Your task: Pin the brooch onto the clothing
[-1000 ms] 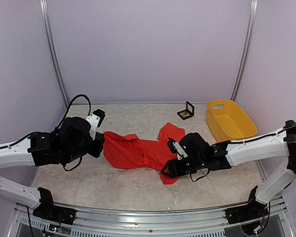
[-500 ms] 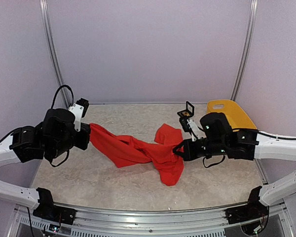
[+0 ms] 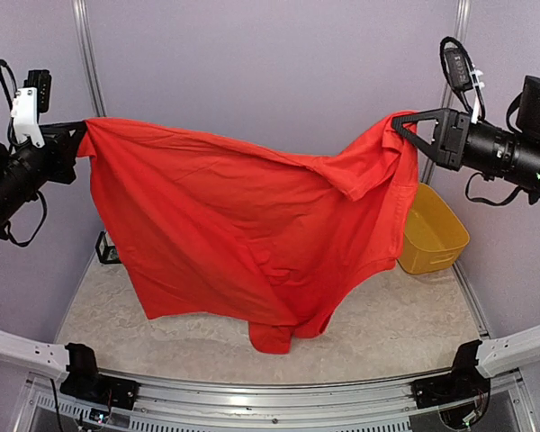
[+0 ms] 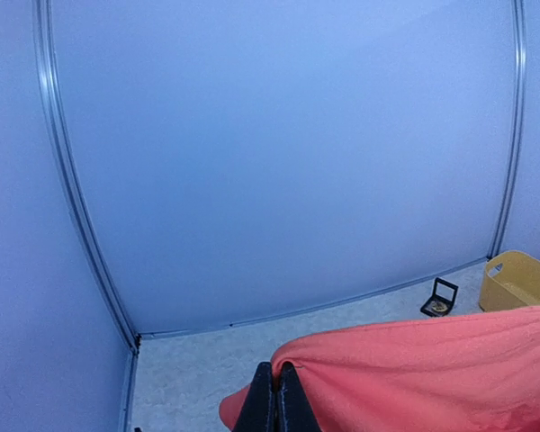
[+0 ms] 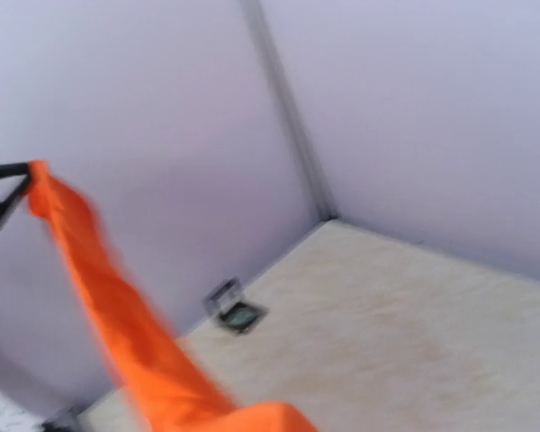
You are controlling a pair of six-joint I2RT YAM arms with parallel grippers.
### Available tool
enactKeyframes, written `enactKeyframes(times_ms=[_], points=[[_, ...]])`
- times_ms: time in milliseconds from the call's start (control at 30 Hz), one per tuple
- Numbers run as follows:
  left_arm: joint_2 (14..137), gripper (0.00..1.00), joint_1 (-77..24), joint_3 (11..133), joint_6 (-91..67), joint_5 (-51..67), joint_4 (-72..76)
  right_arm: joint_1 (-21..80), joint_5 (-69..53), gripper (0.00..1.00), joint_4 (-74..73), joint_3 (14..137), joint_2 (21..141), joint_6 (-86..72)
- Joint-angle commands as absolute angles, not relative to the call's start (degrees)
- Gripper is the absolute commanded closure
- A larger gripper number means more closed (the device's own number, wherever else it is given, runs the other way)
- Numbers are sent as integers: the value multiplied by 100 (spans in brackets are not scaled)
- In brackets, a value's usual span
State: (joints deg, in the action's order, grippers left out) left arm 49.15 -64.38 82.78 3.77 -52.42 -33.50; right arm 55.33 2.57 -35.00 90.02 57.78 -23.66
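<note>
The clothing, a red-orange T-shirt, hangs spread in the air between both arms, and its lowest fold sits just above the table's near edge. My left gripper is shut on its upper left corner; in the left wrist view the fingers pinch the fabric edge. My right gripper is shut on the upper right corner. Its fingers do not show in the right wrist view, only blurred cloth. The brooch lies in a small open black case by the back wall, hidden behind the shirt in the top view.
A yellow basket stands at the right, partly behind the shirt, and also shows in the left wrist view. A small dark open case sits by the left wall. Booth walls close in on three sides.
Both arms rose high and swung apart, lifting the shirt off the table and stretching it out. The right gripper closed on the cloth before the lift.
</note>
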Motion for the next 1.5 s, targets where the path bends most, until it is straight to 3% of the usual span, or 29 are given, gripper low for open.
enactKeyframes(times_ms=[0,133,333,567,633,733,833,933,1033,1267,1467], points=[[5226,100,-6393,8251,1672,-5821,-2736,5440,1309,100,-4472,9947,6503,-1517],[5439,100,-5505,8259,2074,-5261,-2120,4820,983,100,-4101,10593,7128,-713],[6517,100,-3683,8839,2058,-3708,-2072,3249,-1015,100,-2686,11361,8364,-484],[7879,100,-2251,10707,2266,-3077,-2044,2469,-2311,100,-1902,14751,10893,-1161],[8315,100,-2030,11368,2354,-3058,-2201,2255,-2376,100,-1166,14867,11027,-1617],[8503,100,-1958,11653,2591,-3087,-2178,2054,-2351,100,-317,14187,10690,-1966],[8263,100,-1959,11092,2554,-2811,-2115,2028,-2559,100,-305,13579,10394,-1855],[7704,100,-2129,9818,2371,-2935,-1903,2026,-2930,100,-512,12478,10019,-1731],[7209,100,-2570,8420,2015,-3519,-2087,2042,-3093,100,-702,10607,9486,-1673],[6245,100,-3818,5583,-273,-3839,-3142,2278,-3200,100,-1645,7291,8388,-1422],[6681,100,-4926,5662,-1251,-4256,-3933,2507,-3404,100,-2823,5707,7874,-1296]])
